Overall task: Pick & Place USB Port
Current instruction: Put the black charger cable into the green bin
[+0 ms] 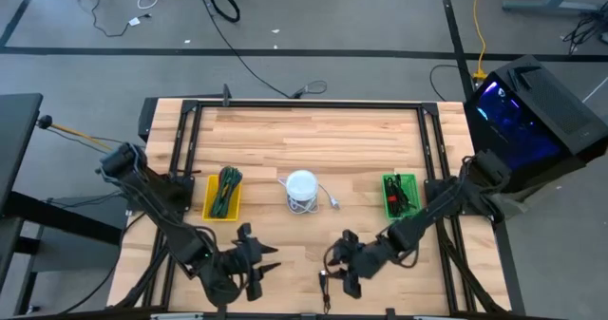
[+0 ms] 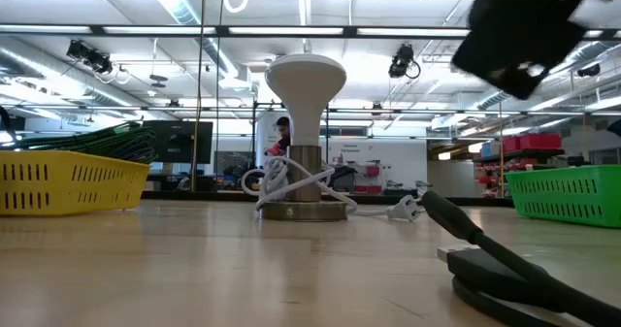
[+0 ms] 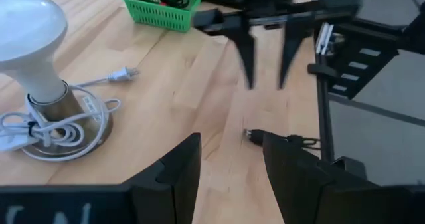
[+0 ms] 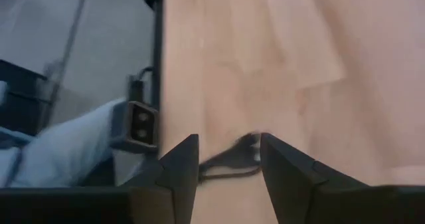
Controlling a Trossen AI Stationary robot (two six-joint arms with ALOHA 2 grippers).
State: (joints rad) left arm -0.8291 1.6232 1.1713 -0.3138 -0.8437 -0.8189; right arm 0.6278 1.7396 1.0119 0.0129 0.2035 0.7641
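Left gripper (image 1: 267, 260) hovers near the wooden table's (image 1: 304, 135) front edge, fingers parted, empty. The thin black USB cable (image 1: 325, 284) lies at the front edge's middle — between both grippers. Right gripper (image 1: 332, 262) hangs just above it, fingers spread, holding nothing.

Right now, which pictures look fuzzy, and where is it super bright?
Right wrist view: the pale wooden tabletop and the black cable are smeared. Left wrist view: the right gripper is streaked, and the white mushroom-shaped lamp is sharper. Low view: bright ceiling lights glare behind the lamp's top, and a dark arm overhead is blurred.
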